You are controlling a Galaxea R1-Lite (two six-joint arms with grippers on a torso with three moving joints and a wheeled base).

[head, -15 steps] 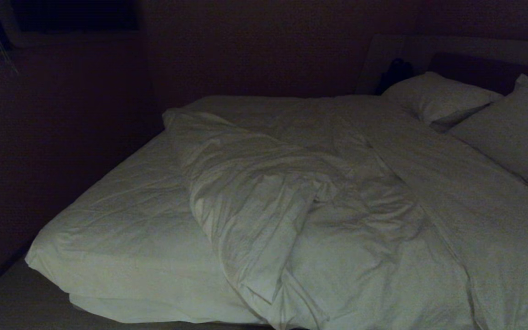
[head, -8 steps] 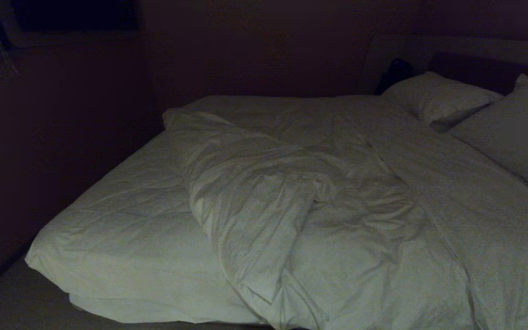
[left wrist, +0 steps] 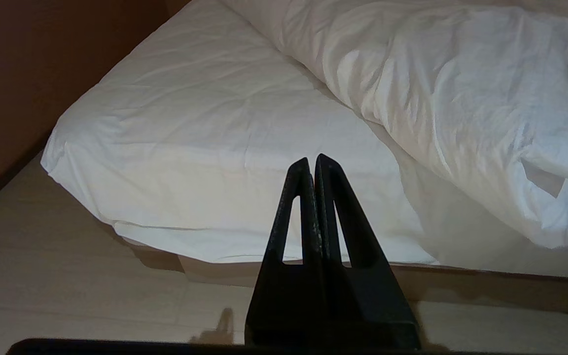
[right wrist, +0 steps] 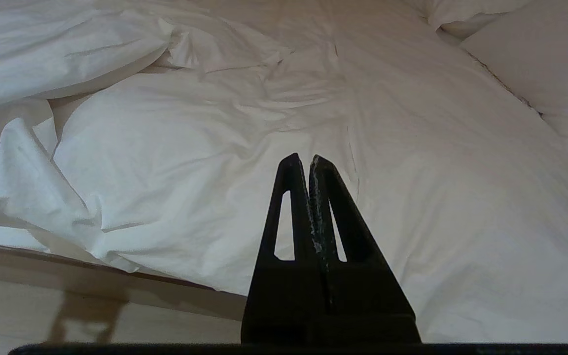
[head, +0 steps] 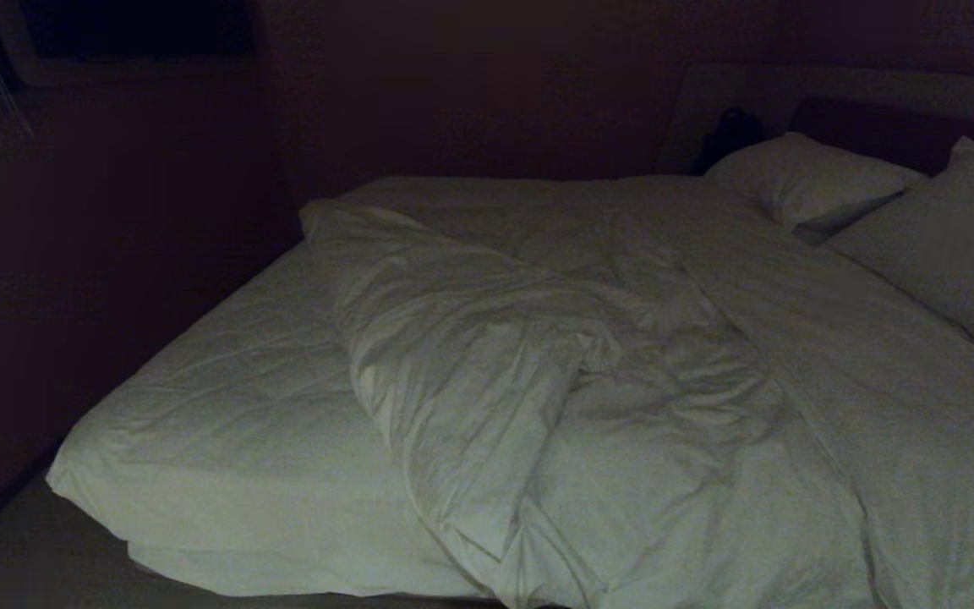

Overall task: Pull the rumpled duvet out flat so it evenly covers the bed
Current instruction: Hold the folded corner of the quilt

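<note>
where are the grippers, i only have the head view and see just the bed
Observer: The left gripper hangs short of the bed's near edge, fingers shut on nothing, aimed at the bare mattress.
Operator: and the right one
Observer: The right gripper is also shut and empty, pointing at the duvet where it drapes over the near edge.
Operator: anything below the edge i can't see
Observer: Yes, a pale floor runs in front of the bed, with the gripper's shadow on it.
</note>
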